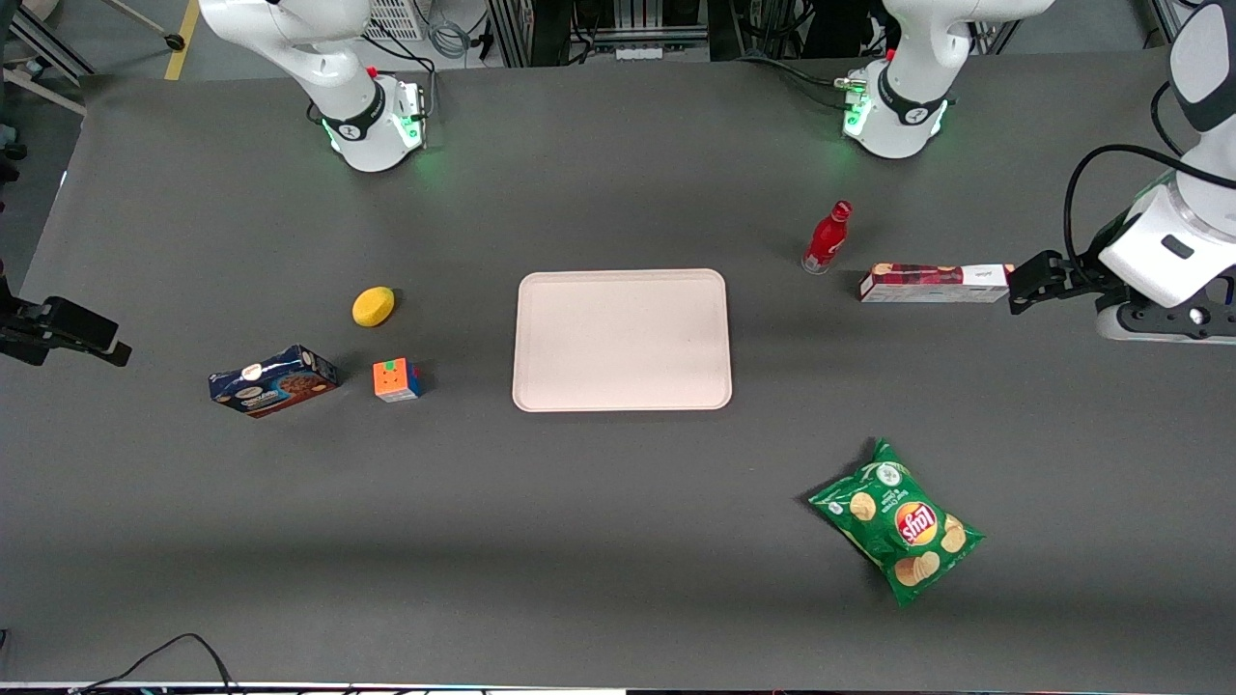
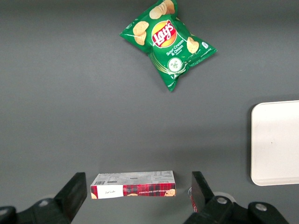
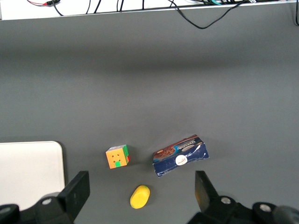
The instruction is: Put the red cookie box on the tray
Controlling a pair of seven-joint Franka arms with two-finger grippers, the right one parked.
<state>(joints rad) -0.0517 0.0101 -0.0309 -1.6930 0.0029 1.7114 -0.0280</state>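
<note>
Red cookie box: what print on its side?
Dark red tartan on the red cookie box, one end white; clearest in the left wrist view.

Dark grey table mat (image 1: pixel 618 541) covering whole work surface, lying flat, lit evenly from above. Grey floor (image 1: pixel 106 39) showing past mat's edge, yellow tape strip (image 1: pixel 182 39) running across it. Black cables (image 1: pixel 174 656) trailing over mat's near edge.

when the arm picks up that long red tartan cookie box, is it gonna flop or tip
Probably stiff: the long red tartan cookie carton keeps straight edges. Likely light. Held near one end it might sag down, so the open gripper above its middle looks sensible.
</note>
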